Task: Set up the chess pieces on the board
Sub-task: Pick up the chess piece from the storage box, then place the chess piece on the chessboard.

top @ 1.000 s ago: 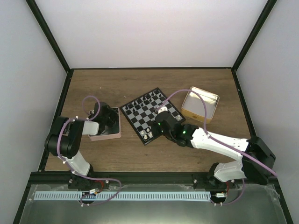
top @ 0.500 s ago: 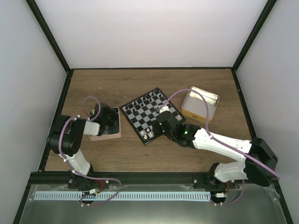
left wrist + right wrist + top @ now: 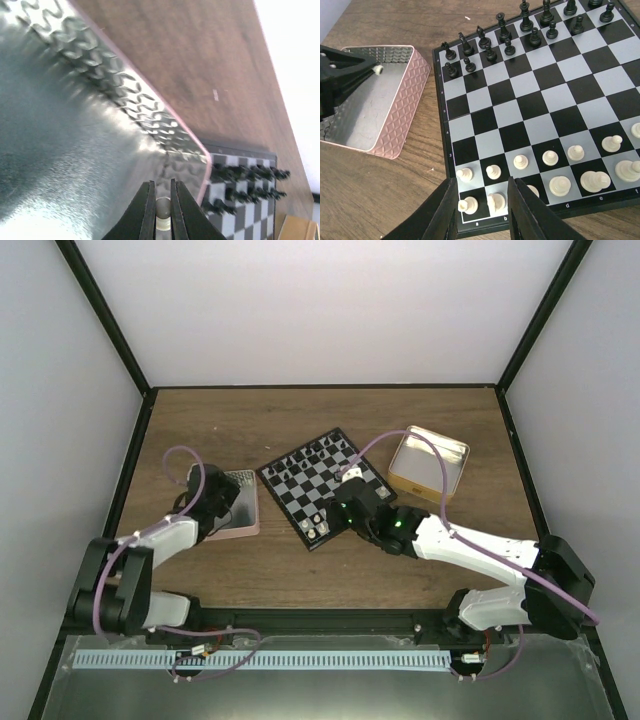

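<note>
Board [image 3: 535,102] checked black and silvery-grey within a thin black rim; chess pieces [image 3: 550,158] cream-white, opposing pieces [image 3: 510,48] black; pink tin [image 3: 402,125] diamond-quilted outside, its lining bright silver with a wavy emboss; gold tin [image 3: 408,483] plain yellow-gold; table [image 3: 380,200] brown wood-grain.

Open lane mid-board, both ends crowded

The board's [image 3: 520,107] middle rows are bare squares, a free lane between the black pieces [image 3: 535,36] packed along the far edge and the cream chess pieces [image 3: 549,158] filling the near two rows. The right end effector [image 3: 482,182], fingers spread, straddles pieces at the near-left corner. The pink tin [image 3: 400,125] stands just beside the board, leaving a narrow strip of counter [image 3: 426,167]; the left end effector [image 3: 367,69], closed on one cream piece, reaches into the tin's open top.
</note>
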Robot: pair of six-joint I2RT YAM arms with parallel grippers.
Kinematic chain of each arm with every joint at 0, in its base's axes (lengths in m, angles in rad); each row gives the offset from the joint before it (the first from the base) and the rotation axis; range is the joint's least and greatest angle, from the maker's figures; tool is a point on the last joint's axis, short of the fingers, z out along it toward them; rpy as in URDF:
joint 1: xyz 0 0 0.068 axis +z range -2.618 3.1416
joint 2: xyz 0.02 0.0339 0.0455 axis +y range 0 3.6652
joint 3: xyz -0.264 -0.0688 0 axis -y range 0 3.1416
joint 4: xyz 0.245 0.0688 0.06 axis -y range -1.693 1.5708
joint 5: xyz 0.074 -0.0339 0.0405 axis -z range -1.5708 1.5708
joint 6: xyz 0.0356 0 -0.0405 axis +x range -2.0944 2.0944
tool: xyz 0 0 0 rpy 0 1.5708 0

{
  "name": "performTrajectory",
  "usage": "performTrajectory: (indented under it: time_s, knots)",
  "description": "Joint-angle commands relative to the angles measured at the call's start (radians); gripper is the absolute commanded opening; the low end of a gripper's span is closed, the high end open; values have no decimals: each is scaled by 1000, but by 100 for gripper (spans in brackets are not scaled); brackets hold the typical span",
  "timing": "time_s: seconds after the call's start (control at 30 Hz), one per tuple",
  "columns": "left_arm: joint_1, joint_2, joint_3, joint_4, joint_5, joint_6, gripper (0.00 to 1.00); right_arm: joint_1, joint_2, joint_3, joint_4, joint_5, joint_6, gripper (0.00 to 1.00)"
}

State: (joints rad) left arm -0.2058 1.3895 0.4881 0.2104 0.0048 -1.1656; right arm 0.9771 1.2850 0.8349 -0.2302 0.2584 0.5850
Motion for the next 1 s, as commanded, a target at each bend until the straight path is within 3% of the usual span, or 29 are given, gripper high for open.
performTrajectory:
  time_s: [0.0,0.23,0.4,0.6,0.97]
  knots:
    - [-29,-128,9,-96,-34,225,4,2,-23,-4,30,49,42,29]
    - [-174,-167,141,-169,-62,441,4,-50,-102,-37,-26,155,192,29]
    - [-293,-30,277,-136,-9,612,4,-117,-204,-98,-66,192,268,29]
    - [-411,152,421,-152,-65,798,4,-154,-261,-145,-80,176,282,30]
    - [-488,345,463,-155,-230,914,4,-164,-234,-154,-64,151,279,30]
